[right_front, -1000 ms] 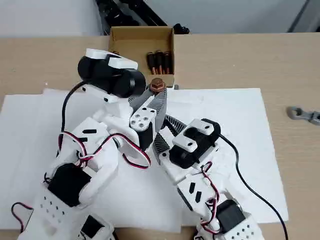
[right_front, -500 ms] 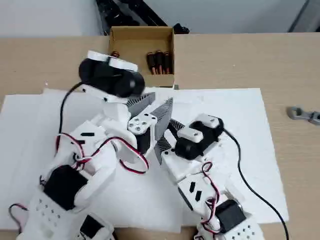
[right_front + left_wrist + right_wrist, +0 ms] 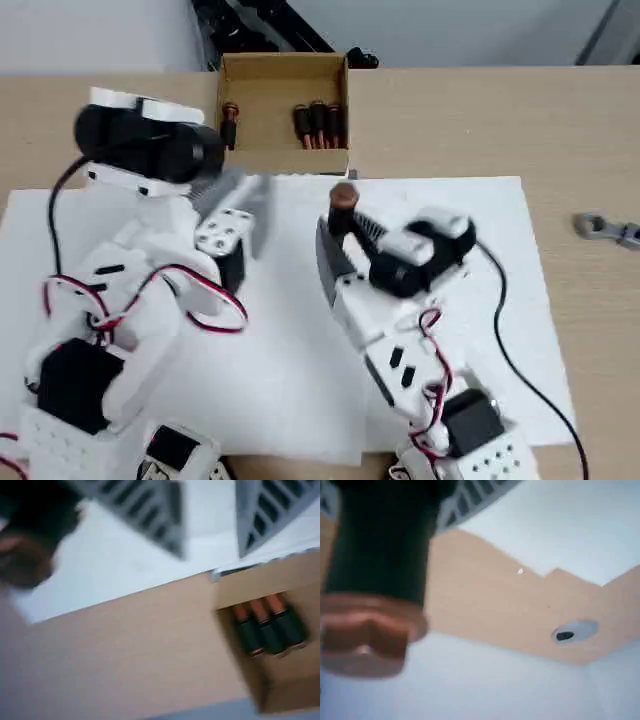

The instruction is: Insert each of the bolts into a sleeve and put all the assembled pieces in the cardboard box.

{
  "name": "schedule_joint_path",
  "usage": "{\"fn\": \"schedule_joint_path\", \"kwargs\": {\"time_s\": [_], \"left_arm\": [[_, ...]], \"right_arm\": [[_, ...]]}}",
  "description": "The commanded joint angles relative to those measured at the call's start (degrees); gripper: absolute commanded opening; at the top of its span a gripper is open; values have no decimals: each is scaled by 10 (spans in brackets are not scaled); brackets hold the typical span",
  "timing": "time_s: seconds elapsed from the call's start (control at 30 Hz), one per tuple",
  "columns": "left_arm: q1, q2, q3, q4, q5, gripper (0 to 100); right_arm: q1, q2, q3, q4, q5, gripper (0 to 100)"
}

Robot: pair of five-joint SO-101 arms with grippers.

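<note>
Over on the left, the left gripper (image 3: 240, 202) hangs above the white paper (image 3: 300, 350), fingers spread wide with nothing between them, near the cardboard box (image 3: 282, 160). In the box, one assembled piece (image 3: 229, 122) lies by the left wall and three assembled pieces (image 3: 318, 124) sit side by side at the right. The right gripper (image 3: 342, 228) clamps a black sleeve (image 3: 343, 216), its copper bolt head (image 3: 343, 193) at the end nearer the box. A wrench (image 3: 603, 228) lies on the table (image 3: 450, 120), far right
</note>
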Motion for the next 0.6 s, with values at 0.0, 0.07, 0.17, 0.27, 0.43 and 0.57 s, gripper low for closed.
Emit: {"fn": "schedule_joint_path", "kwargs": {"time_s": [0.0,0.07,0.17,0.27,0.43,0.57], "left_arm": [[-44,-3,-22,42,-42,6],[-68,-3,-22,70,-45,5],[-114,-3,-22,102,-47,5],[-164,-3,-22,127,-47,5],[-225,-3,-22,156,-47,5],[-259,-3,-22,171,-47,5]], "right_arm": [[8,98,-129,-26,-9,4],[9,161,-181,-34,-9,4],[10,262,-251,-41,-8,4],[15,367,-319,-60,-9,4],[42,539,-428,-107,-9,4],[58,667,-529,-114,-10,4]]}}
